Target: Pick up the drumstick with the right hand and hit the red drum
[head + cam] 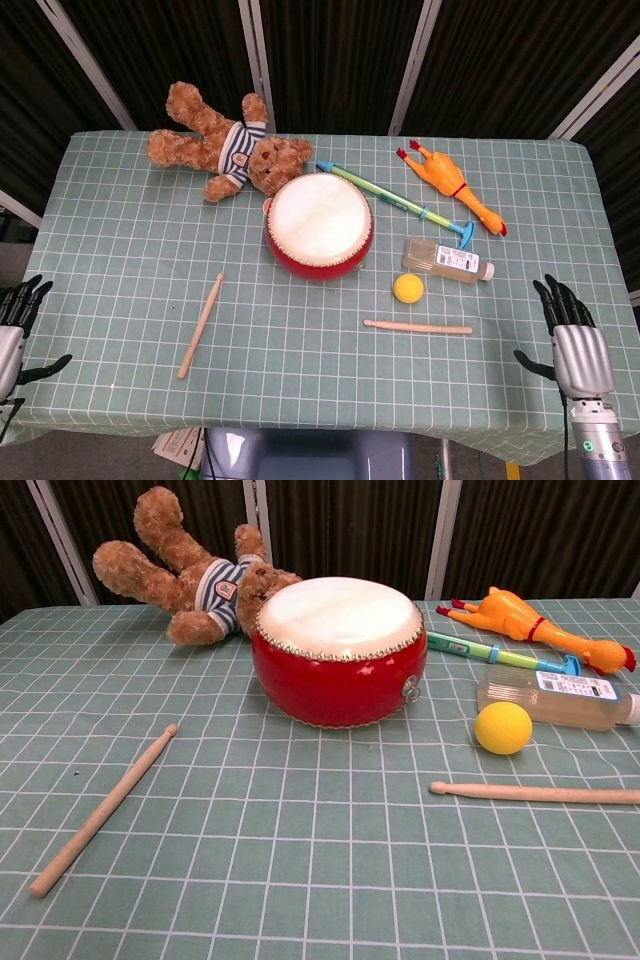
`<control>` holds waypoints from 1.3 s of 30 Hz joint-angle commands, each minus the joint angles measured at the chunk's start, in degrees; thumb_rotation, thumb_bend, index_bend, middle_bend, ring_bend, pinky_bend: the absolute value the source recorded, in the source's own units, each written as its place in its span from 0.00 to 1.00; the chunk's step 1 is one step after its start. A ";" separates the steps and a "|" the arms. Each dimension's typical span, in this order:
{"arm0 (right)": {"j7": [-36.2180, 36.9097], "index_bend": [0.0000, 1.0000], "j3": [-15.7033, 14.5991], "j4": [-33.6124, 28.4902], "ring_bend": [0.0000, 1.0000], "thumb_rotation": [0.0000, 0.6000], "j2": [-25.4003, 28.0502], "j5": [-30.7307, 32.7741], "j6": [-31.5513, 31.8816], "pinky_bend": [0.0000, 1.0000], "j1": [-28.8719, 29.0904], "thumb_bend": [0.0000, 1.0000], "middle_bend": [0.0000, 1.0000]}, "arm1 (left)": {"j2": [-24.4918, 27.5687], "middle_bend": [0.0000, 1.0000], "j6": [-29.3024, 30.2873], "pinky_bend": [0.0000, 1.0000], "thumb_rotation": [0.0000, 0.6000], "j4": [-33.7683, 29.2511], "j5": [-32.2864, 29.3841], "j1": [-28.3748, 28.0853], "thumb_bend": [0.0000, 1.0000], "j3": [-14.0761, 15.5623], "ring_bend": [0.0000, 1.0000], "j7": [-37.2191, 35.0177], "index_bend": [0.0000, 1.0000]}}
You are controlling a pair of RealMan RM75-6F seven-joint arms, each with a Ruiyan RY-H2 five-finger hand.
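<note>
I'd reach my right hand (577, 345), fingers spread & empty, in to the drumstick (417, 327) lying flat just front-right of the red drum (319, 227), gripping its butt end w/ tip free; only container: clear bottle (449, 259) right of drum, contents unclear; left hand (14, 328) idle, fingers apart.

The bottle (556, 699) label's print is too small to read.
</note>
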 commanded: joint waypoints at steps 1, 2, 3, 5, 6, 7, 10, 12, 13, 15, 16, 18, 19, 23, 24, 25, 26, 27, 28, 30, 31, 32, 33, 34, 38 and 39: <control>-2.41 0.01 0.87 0.37 0.55 1.00 -1.27 -0.07 0.78 0.60 0.47 0.15 0.41 | 0.01 0.00 -0.10 0.00 1.00 -0.20 0.04 -0.06 0.01 0.03 0.00 0.28 0.00; -2.79 0.02 0.81 0.31 0.66 1.00 -1.58 -0.38 0.22 0.68 0.93 0.15 0.52 | -0.03 0.00 -0.13 0.00 1.00 -0.22 0.26 -0.11 0.01 0.11 0.00 0.56 0.00; -3.07 0.06 0.73 0.11 0.77 1.00 -1.77 -0.28 -0.65 0.74 1.36 0.15 0.63 | -0.09 0.00 -0.17 0.00 1.00 -0.26 0.41 -0.13 0.01 0.21 0.00 0.82 0.00; -3.64 0.17 0.58 -0.58 0.91 1.00 -1.86 0.40 -2.46 0.83 2.06 0.16 0.79 | -0.14 0.00 -0.31 0.00 1.00 -0.34 0.45 -0.16 0.01 0.29 0.00 1.07 0.00; -4.13 0.21 0.54 -1.05 0.94 1.00 -1.93 0.91 -3.63 0.86 2.55 0.16 0.82 | -0.16 0.00 -0.36 0.00 1.00 -0.37 0.45 -0.19 0.01 0.30 0.00 1.23 0.00; -4.87 0.25 0.65 -1.54 0.97 1.00 -2.16 1.56 -5.02 0.89 3.24 0.18 0.86 | -0.19 0.00 -0.39 0.00 1.00 -0.40 0.41 -0.21 0.02 0.29 0.00 1.31 0.00; -7.71 0.32 1.42 -2.59 1.00 1.00 -3.36 3.82 -8.28 0.94 5.19 0.21 0.94 | -0.16 0.00 -0.38 0.00 1.00 -0.48 0.20 -0.17 0.01 0.22 0.00 1.19 0.00; -10.10 0.34 1.98 -2.82 1.00 1.00 -4.51 5.44 -10.00 0.96 6.39 0.22 0.97 | -0.10 0.00 -0.48 0.00 1.00 -0.50 0.10 -0.17 0.01 0.23 0.00 1.04 0.00; -11.71 0.35 2.20 -2.80 1.00 1.00 -5.31 6.41 -11.02 0.98 7.11 0.22 0.98 | -0.07 0.00 -0.53 0.00 1.00 -0.50 0.08 -0.19 0.01 0.24 0.00 0.97 0.00; -14.69 0.36 2.59 -2.61 1.00 1.00 -6.99 8.31 -12.61 0.99 8.33 0.22 1.00 | 0.00 0.00 -0.64 0.00 1.00 -0.48 0.10 -0.24 0.02 0.27 0.00 0.81 0.00; -15.59 0.37 2.69 -2.51 1.00 1.00 -7.56 8.95 -13.08 1.00 8.69 0.23 1.00 | 0.01 0.00 -0.68 0.00 1.00 -0.49 0.11 -0.26 0.02 0.28 0.00 0.75 0.00; -18.34 0.39 2.79 -2.07 1.00 1.00 -9.31 10.69 -14.38 1.00 9.73 0.25 1.00 | 0.11 0.00 -0.83 0.00 1.00 -0.52 0.10 -0.32 0.01 0.30 0.00 0.49 0.00; -19.73 0.41 2.78 -1.72 1.00 1.00 -10.20 11.37 -14.93 1.00 10.26 0.26 1.00 | 0.15 0.00 -0.91 0.00 1.00 -0.51 0.10 -0.35 0.01 0.32 0.00 0.38 0.00; -24.03 0.45 2.90 0.13 1.00 1.00 -13.49 13.28 -16.24 1.00 12.07 0.30 1.00 | 0.28 0.00 -1.19 0.00 1.00 -0.50 0.12 -0.46 0.01 0.39 0.00 -0.01 0.00; -24.70 0.45 3.04 0.58 1.00 1.00 -14.32 13.91 -16.44 1.00 12.42 0.31 1.00 | 0.31 0.00 -1.28 0.00 1.00 -0.51 0.09 -0.49 0.01 0.41 0.00 -0.07 0.00; -25.24 0.46 3.18 0.91 1.00 1.00 -15.18 14.76 -16.75 1.00 12.75 0.32 1.00 | 0.36 0.00 -1.37 0.00 1.00 -0.55 0.03 -0.50 0.01 0.43 0.00 -0.13 0.00; -25.59 0.47 3.28 1.06 1.00 1.00 -15.64 15.34 -16.89 1.00 12.91 0.32 1.00 | 0.40 0.00 -1.43 0.00 1.00 -0.58 -0.01 -0.51 0.01 0.44 0.00 -0.17 0.00; -26.11 0.47 3.37 1.30 1.00 1.00 -16.33 16.25 -17.18 1.00 13.17 0.32 1.00 | 0.45 0.00 -1.51 0.00 1.00 -0.63 -0.08 -0.52 0.02 0.45 0.00 -0.24 0.00; -26.67 0.47 3.39 1.60 1.00 1.00 -16.92 16.98 -17.38 1.00 13.40 0.32 1.00 | 0.49 0.00 -1.60 0.00 1.00 -0.67 -0.14 -0.55 0.02 0.45 0.00 -0.30 0.00; -27.57 0.47 3.32 2.17 1.00 1.00 -17.68 17.91 -17.48 1.00 13.67 0.32 1.00 | 0.57 0.00 -1.72 0.00 1.00 -0.75 -0.18 -0.57 0.02 0.49 0.00 -0.39 0.00; -27.93 0.47 3.29 2.51 1.00 1.00 -18.06 18.44 -17.51 1.00 13.78 0.32 1.00 | 0.62 0.00 -1.81 0.00 1.00 -0.78 -0.20 -0.60 0.01 0.51 0.00 -0.45 0.00; -28.15 0.47 3.26 2.82 1.00 1.00 -18.39 18.98 -17.55 1.00 13.85 0.32 1.00 | 0.65 0.00 -1.88 0.00 1.00 -0.80 -0.22 -0.63 0.01 0.52 0.00 -0.51 0.00; -28.25 0.47 3.26 3.07 1.00 1.00 -18.64 19.40 -17.53 1.00 13.91 0.32 1.00 | 0.68 0.00 -1.90 0.00 1.00 -0.82 -0.21 -0.63 0.01 0.54 0.00 -0.53 0.00; -28.30 0.47 3.23 3.31 1.00 1.00 -18.80 19.66 -17.54 1.00 13.94 0.32 1.00 | 0.70 0.00 -1.91 0.00 1.00 -0.83 -0.22 -0.63 0.01 0.54 0.00 -0.56 0.00; -28.14 0.47 3.34 5.27 1.00 1.00 -19.75 21.11 -17.78 1.00 14.21 0.32 1.00 | 0.70 0.00 -1.91 0.00 1.00 -0.92 -0.26 -0.62 0.02 0.54 0.00 -0.58 0.00; -28.04 0.47 3.42 5.69 1.00 1.00 -19.96 21.47 -17.86 1.00 14.26 0.32 1.00 | 0.70 0.00 -1.89 0.00 1.00 -0.93 -0.27 -0.62 0.02 0.54 0.00 -0.55 0.00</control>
